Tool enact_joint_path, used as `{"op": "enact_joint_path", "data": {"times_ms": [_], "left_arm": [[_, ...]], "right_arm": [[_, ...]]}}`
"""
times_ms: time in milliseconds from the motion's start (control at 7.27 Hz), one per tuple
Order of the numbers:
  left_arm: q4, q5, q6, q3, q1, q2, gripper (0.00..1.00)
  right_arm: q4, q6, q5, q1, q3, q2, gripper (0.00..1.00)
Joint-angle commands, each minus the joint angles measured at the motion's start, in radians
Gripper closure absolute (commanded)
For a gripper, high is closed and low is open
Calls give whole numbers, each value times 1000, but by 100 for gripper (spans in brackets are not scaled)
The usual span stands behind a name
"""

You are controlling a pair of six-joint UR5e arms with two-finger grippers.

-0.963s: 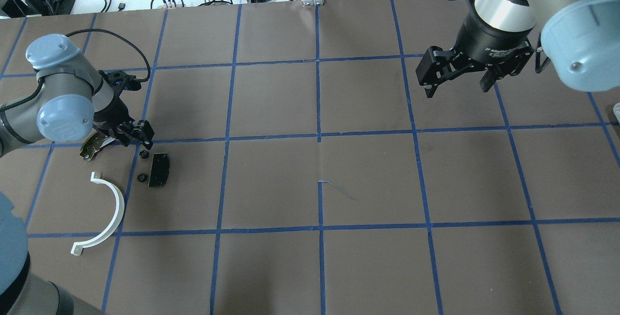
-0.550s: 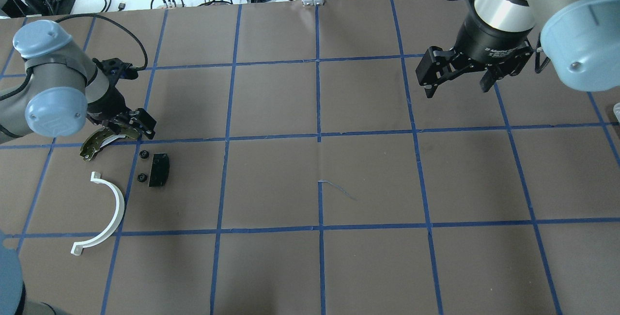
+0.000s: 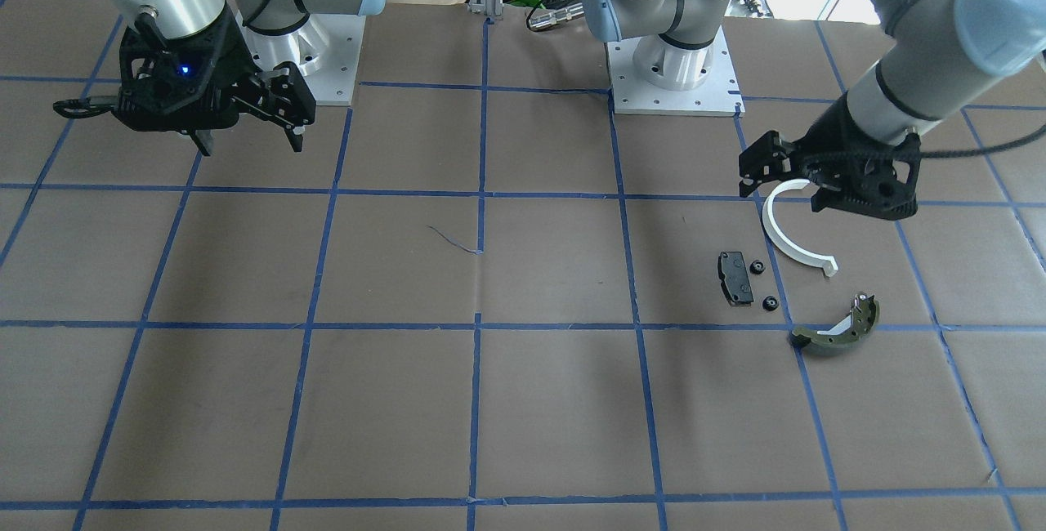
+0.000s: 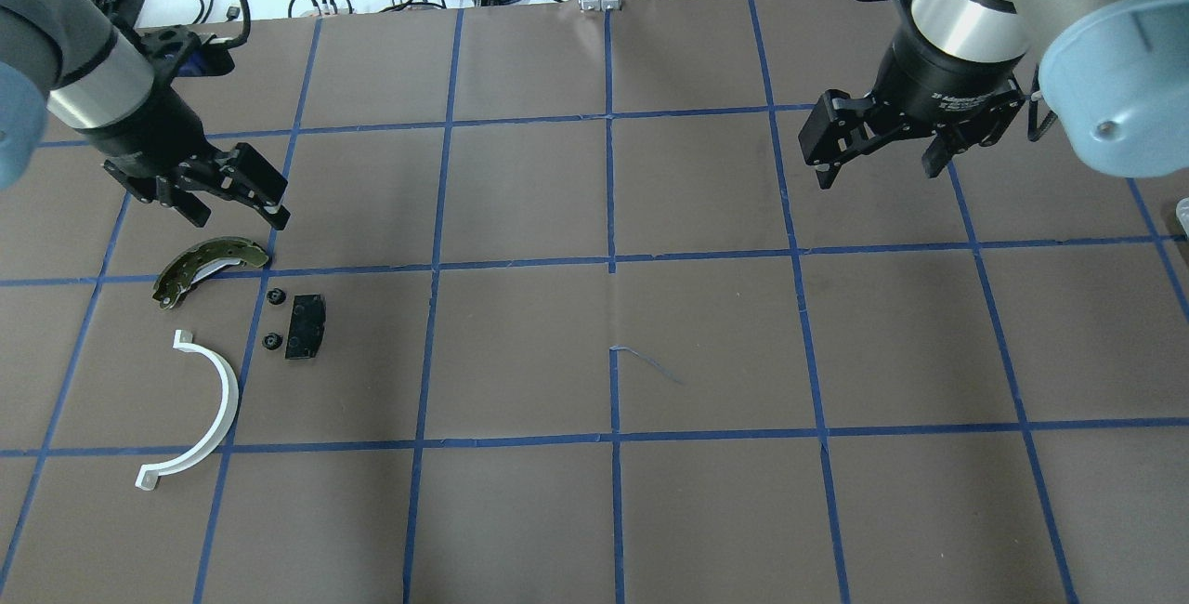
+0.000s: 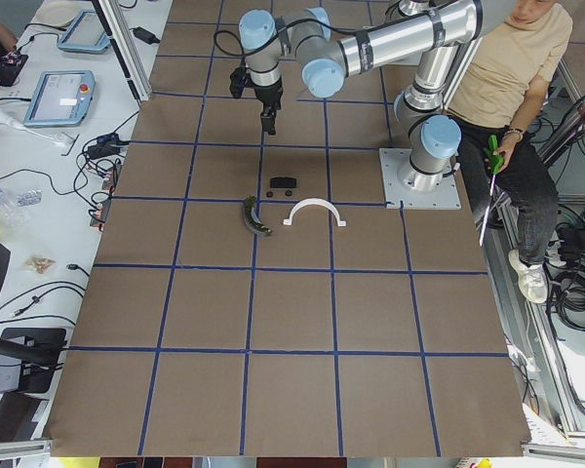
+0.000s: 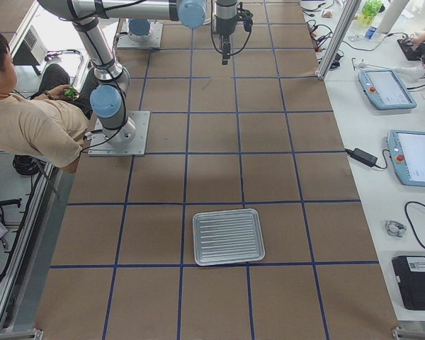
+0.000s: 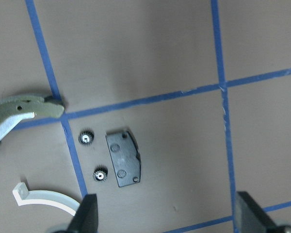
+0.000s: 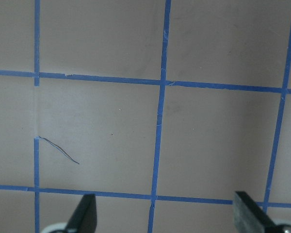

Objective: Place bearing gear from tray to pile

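Now, with left gripper (image 4: 237, 212) and right gripper (image 4: 878, 172) both spread empty, lift the left straight clear of the brake shoe (image 4: 200, 268) without nudging the bearing gears (image 4: 275, 297).

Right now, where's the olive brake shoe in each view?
Front-facing: brake shoe right, below centre.
Overhead: brake shoe far left, mid-height.
Exterior left: brake shoe left of centre, upper half.
Exterior right: not in it.
Left wrist: brake shoe left edge, cut off.
Right wrist: not in it.
Landmark: black pad close by.
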Motion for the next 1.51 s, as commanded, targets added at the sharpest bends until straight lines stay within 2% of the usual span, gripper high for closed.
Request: {"op": "enact_joint_path", "data": {"times_ms": [0, 138, 275, 413, 550, 688, 825, 1238, 1376], "left_arm": [[-116, -4, -104, 52, -13, 99, 0], [-119, 6, -159, 49, -85, 118, 0], [-106, 120, -277, 53, -198, 115, 0], [-98, 159, -343, 65, -293, 108, 0], [-72, 155, -396, 58, -332, 109, 0], [-6, 102, -414, 59, -340, 98, 0], [52, 10, -410, 74, -327, 79, 0], [-13, 58, -404, 215, -326, -15, 0], [-16, 57, -404, 208, -326, -14, 0]], "right_arm": [[-1, 0, -1, 0, -2, -1, 0], [-4, 0, 0, 0, -2, 1, 0], [-4, 0, 0, 0, -2, -1, 0], [-6, 0, 0, 0, -2, 1, 0], [-4, 0, 0, -2, -2, 1, 0], [-4, 0, 0, -2, -2, 1, 0], [-4, 0, -3, -3, -2, 1, 0], [-6, -2, 0, -2, -2, -3, 0], [-6, 0, 0, -2, 0, -3, 0]]}}
